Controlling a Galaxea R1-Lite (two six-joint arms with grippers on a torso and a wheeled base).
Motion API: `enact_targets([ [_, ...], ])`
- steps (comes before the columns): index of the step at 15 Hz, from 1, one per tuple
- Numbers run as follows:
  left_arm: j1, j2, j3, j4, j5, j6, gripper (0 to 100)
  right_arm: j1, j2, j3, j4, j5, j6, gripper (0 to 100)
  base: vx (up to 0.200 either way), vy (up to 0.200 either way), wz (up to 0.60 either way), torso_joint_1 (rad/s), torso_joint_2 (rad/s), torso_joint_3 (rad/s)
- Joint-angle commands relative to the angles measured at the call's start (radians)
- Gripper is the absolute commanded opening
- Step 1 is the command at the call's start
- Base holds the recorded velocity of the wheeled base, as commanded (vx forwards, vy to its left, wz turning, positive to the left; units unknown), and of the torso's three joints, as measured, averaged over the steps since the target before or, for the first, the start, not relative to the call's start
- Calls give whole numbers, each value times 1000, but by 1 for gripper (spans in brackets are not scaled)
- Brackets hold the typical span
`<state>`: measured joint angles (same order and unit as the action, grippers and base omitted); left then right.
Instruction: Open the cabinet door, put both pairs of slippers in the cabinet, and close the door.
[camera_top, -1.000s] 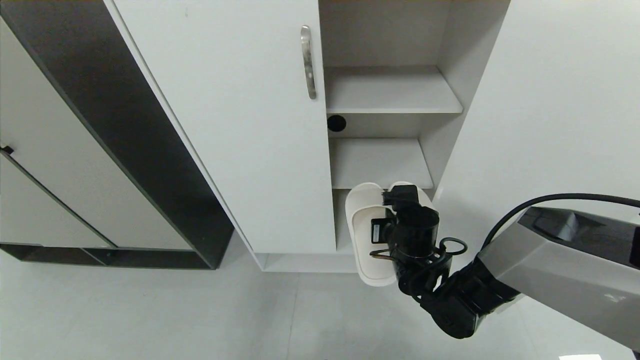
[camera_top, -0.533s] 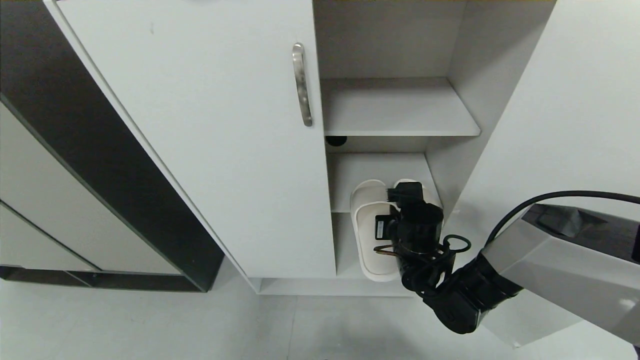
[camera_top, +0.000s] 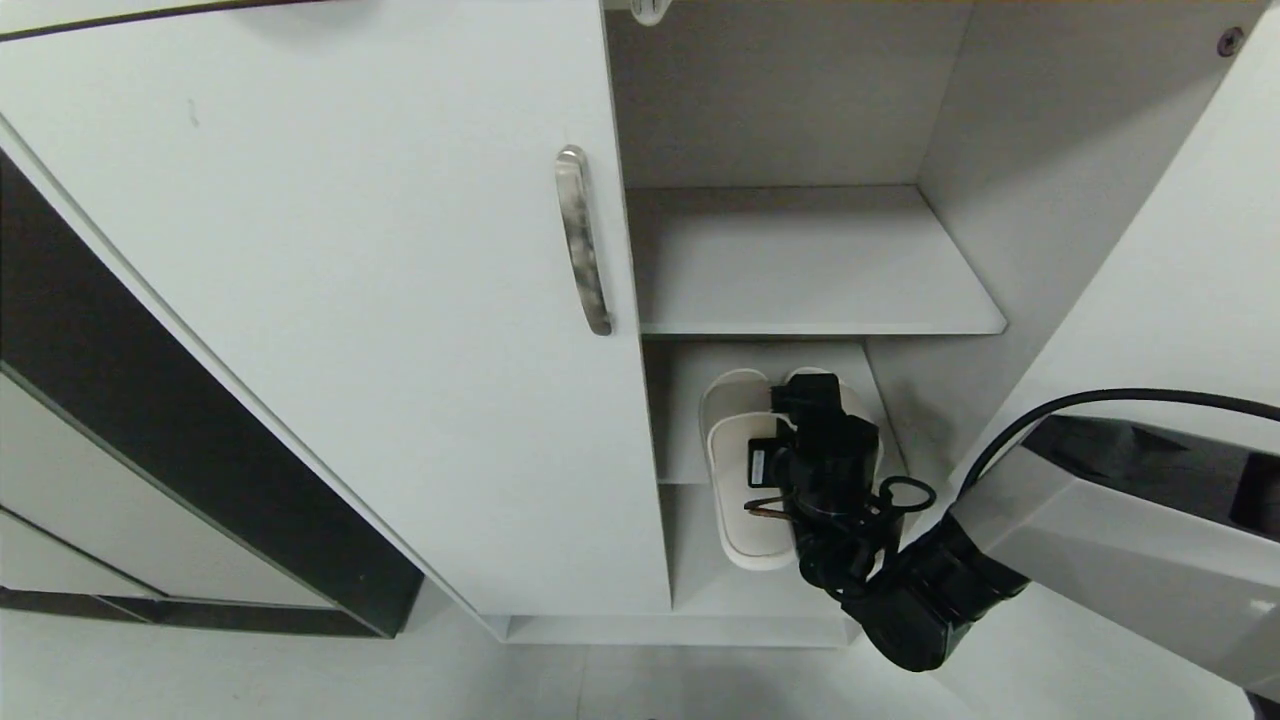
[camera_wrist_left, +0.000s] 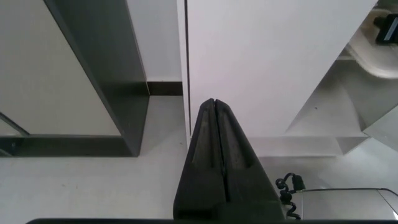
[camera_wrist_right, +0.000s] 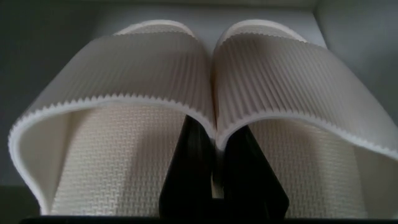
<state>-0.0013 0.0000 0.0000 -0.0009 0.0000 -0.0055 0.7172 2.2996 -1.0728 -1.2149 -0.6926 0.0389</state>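
- gripping the pair of slippers (camera_top: 738, 470) by their straps, the right gripper (camera_top: 806, 388) reaches from the near side into the open right half of the cabinet (camera_top: 960, 150). its black wrist and a looped cable (camera_top: 905, 492) lie over the right slipper.
- from the right wrist, the two black fingers (camera_wrist_right: 186, 171) are clenched on the inner edges of both ribbed straps, where the slippers (camera_wrist_right: 149, 81) press side by side. the right gripper (camera_wrist_right: 217, 174) sits just behind the straps, above the textured insoles.
- the slippers are cream-white, with their toes pointing far, into the cabinet. the toes lie over the lower shelf (camera_top: 682, 430) and the heels jut past its near edge, above the bottom compartment. i cannot tell whether the soles touch the shelf.
- the upper shelf (camera_top: 800, 265) sits one level above them.
- the left door (camera_top: 350, 300) is shut. its metal handle (camera_top: 583, 240) runs upright along its right edge, just left of the opening.
- the right door (camera_top: 1190, 280) stands swung open on the right.
- the left gripper (camera_wrist_left: 214, 143) hangs low on the near side of the shut door, its fingers pressed flat together with nothing between them. it points toward the foot of the left door (camera_wrist_left: 273, 62) and the pale floor (camera_wrist_left: 93, 180).
- a dark panel (camera_top: 170, 330) runs along the left of the cabinet, down to the floor (camera_top: 250, 670).
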Motion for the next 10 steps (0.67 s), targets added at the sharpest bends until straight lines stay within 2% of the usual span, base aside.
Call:
enact_targets([
  [1,0,2,0,-1,0,-1,0,-1,21,-15,-6,13,1,0,0,0,0,0,0,0],
  [5,0,2,0,-1,0,-1,0,-51,92,-159,15,42,-10,0,0,0,0,0,0,0],
  [10,0,2,0,-1,0,-1,0,-94,170,-377,147,67,-11,0,0,0,0,0,0,0],
])
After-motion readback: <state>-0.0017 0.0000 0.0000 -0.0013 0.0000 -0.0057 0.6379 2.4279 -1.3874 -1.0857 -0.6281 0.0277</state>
